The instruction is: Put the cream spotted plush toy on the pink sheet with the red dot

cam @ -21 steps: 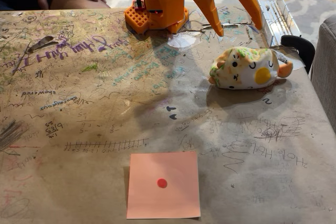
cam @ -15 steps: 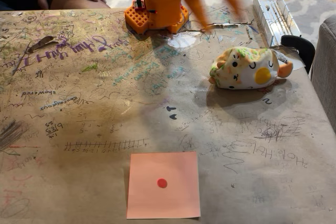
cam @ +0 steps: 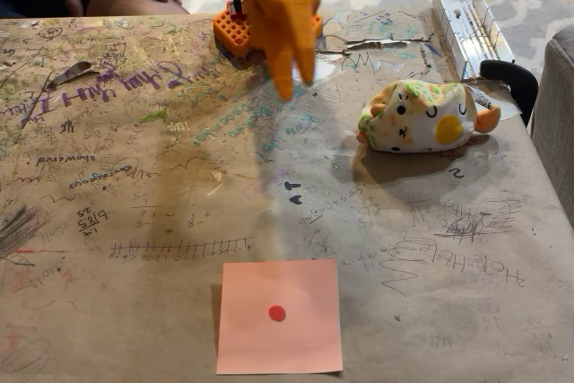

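Nothing held yet: my gripper (cam: 285,87) hung over table (cam: 134,204), fingers partly open, nothing between them. Cream spotted plush toy (cam: 421,116) lay right of it, well apart from pink sheet with the red dot (cam: 279,316). Approach step; next needed opening wider, swinging right, descending over toy.

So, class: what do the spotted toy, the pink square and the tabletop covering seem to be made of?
The spotted toy: soft plush fabric, judging by its fuzzy, rounded surface. The pink square: thin matte paper, lying flat with crisp edges. The tabletop covering: probably brown kraft paper, dull, creased and scribbled over in pen.
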